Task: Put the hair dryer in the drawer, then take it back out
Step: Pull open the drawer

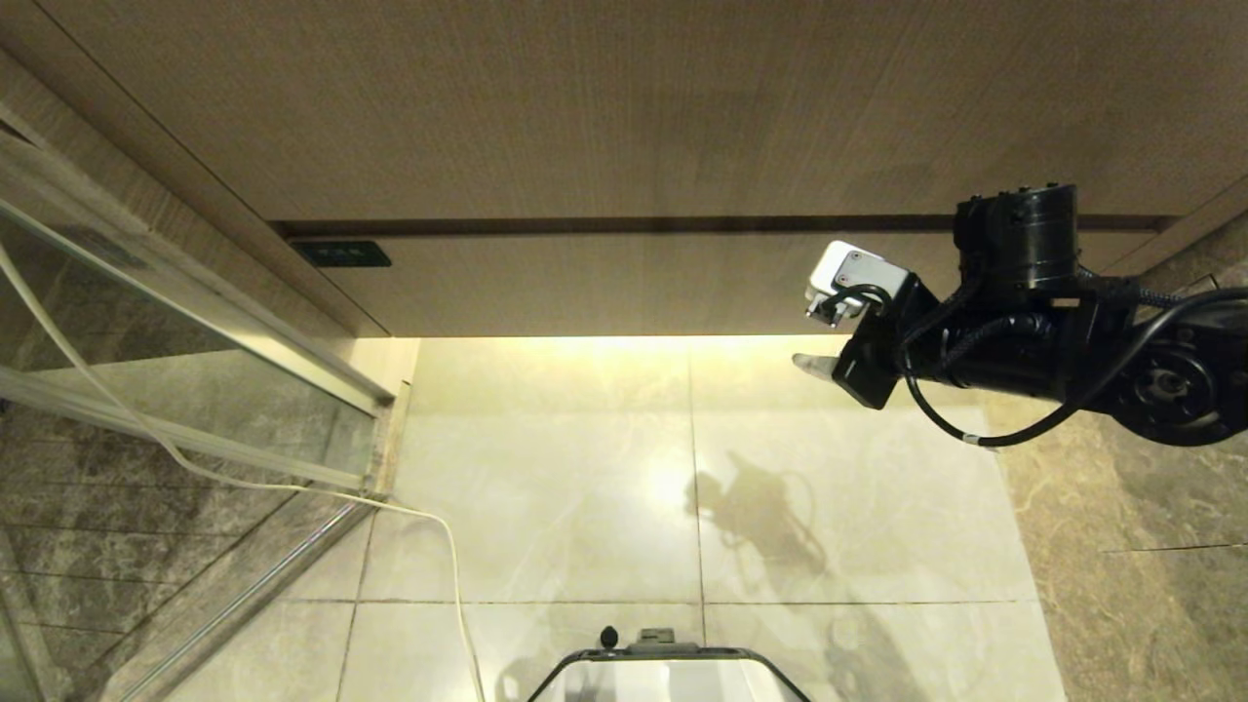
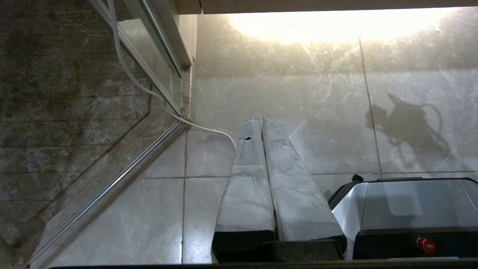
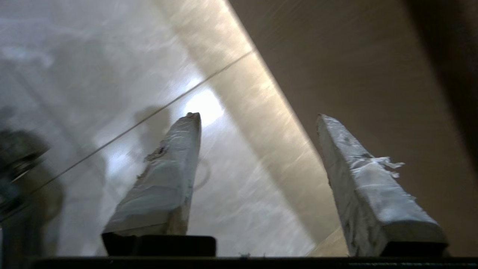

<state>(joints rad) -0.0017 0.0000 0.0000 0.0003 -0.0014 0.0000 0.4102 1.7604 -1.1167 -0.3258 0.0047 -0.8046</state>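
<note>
While drawer [image 1: 624, 283] sits closed, right gripper [image 3: 257, 119] gapes empty.

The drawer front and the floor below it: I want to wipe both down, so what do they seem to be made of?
The drawer front looks like light wood-grain laminate or veneer with a matte finish: fine even grain lines, no glare; which of the two cannot be told. The floor looks like polished marble-look stone or ceramic tile: pale veining, grout joints and a glossy sheen that reflects the under-cabinet light.
</note>
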